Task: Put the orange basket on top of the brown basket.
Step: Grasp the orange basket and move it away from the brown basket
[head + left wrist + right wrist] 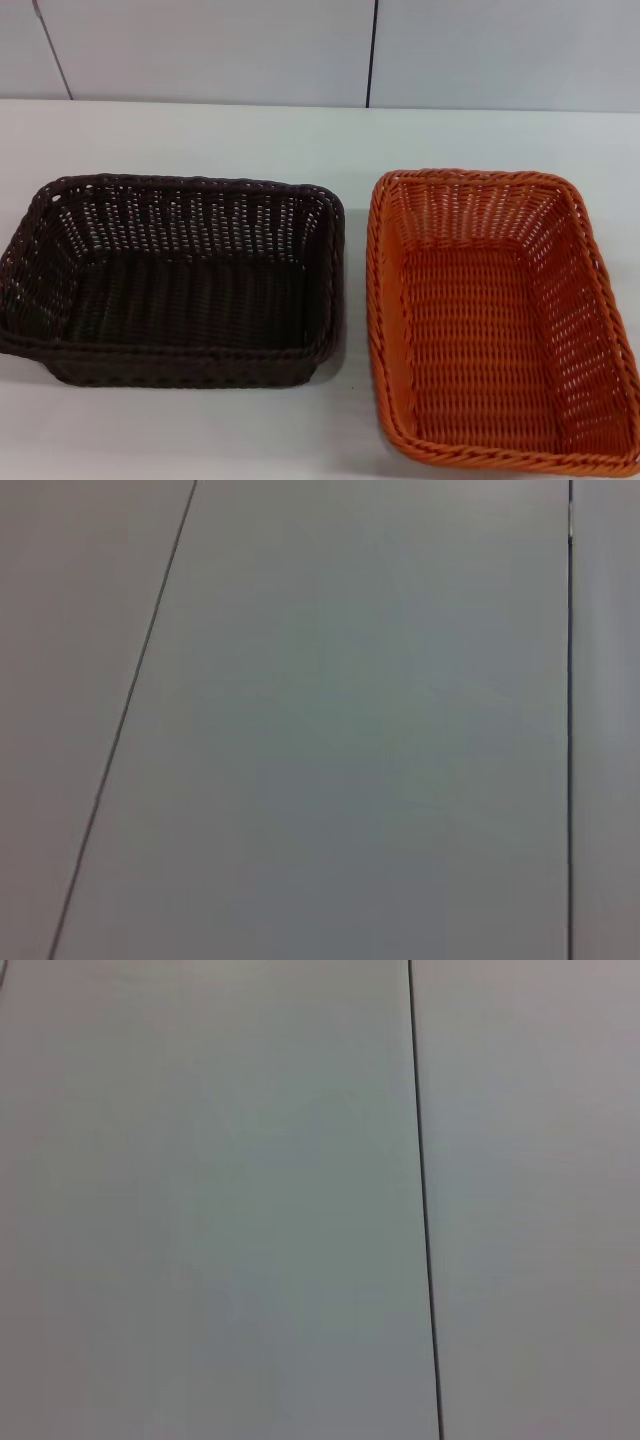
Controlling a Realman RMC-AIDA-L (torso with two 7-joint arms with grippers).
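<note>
The brown basket (180, 285) sits on the white table at the left in the head view, empty and upright. The orange basket (495, 315) sits beside it at the right, empty and upright, a narrow gap between them. Its near right corner runs out of the picture. Neither gripper shows in any view. Both wrist views show only a plain grey panelled wall.
The white table (320, 140) stretches behind and in front of the baskets. A grey panelled wall (200, 50) with dark seams (371, 50) stands at the table's far edge.
</note>
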